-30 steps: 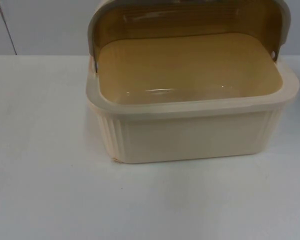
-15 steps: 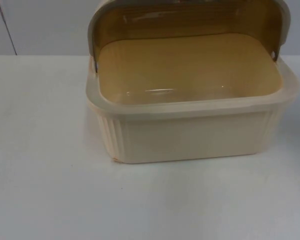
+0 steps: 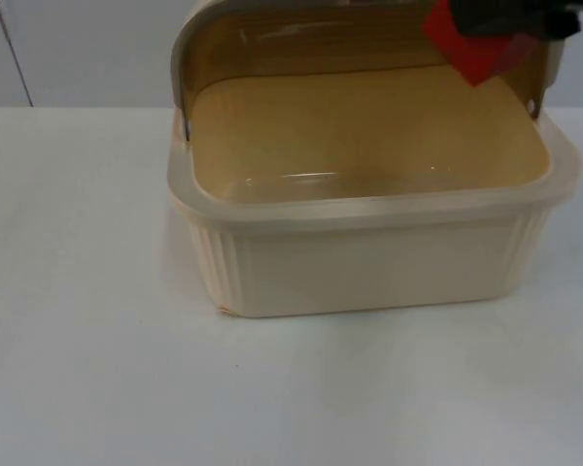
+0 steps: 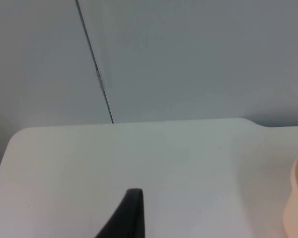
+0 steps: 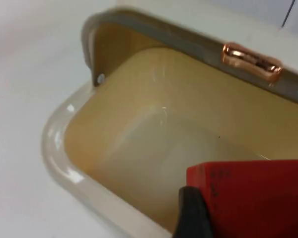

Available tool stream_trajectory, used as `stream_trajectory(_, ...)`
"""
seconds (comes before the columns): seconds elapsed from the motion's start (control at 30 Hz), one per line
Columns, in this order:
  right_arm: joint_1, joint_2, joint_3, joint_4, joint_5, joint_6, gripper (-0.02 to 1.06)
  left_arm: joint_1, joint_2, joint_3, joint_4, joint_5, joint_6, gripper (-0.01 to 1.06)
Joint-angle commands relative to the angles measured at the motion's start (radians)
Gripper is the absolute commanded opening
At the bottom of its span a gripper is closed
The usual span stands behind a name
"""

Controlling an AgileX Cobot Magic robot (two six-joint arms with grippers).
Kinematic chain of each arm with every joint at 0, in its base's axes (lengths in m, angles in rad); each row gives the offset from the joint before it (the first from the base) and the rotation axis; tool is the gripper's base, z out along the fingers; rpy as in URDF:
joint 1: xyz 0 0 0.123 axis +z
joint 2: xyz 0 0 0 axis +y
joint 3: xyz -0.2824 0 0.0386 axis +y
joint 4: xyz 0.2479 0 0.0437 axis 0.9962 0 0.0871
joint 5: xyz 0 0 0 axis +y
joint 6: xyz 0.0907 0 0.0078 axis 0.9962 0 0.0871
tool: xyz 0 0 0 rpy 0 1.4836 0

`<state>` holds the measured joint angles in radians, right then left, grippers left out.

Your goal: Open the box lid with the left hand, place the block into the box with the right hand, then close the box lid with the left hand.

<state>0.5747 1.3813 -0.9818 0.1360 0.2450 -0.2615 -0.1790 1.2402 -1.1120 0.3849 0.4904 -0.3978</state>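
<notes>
Holding a red block (image 3: 478,50) pinched between its fingers above the open cream box (image 3: 369,262), the right gripper (image 3: 505,19) carries what looks light, rigid and smooth-faced, best gripped across flat sides, while the left gripper (image 4: 126,218), its fingers' spread unclear, waits beside the box.

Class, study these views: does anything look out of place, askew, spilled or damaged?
Nothing stands out. The box sits upright on the table with its lid swung open. The right gripper holds the red block over the box's rear right corner. The left gripper waits above bare table beside the box.
</notes>
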Motion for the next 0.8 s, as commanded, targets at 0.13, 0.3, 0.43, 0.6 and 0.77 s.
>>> stream_trajectory(0.13,0.004,0.166,0.000,-0.006,-0.216,0.003,0.06,0.004,-0.005,0.000,-0.011,-0.007,-0.001,1.05)
stream_trajectory(0.3,0.004,0.287,0.000,0.001,-0.312,0.003,0.06,0.004,-0.005,0.000,-0.011,-0.007,-0.001,1.05)
stream_trajectory(0.43,0.004,0.379,0.000,0.009,-0.514,0.003,0.06,0.004,-0.005,0.000,-0.011,-0.007,-0.001,1.05)
stream_trajectory(0.6,0.002,0.444,0.000,0.009,-0.583,0.003,0.06,0.004,-0.005,0.000,-0.011,-0.007,-0.001,1.05)
stream_trajectory(0.77,0.002,0.508,0.000,0.025,-0.670,-0.002,0.07,0.004,-0.005,0.000,-0.011,-0.007,-0.001,1.05)
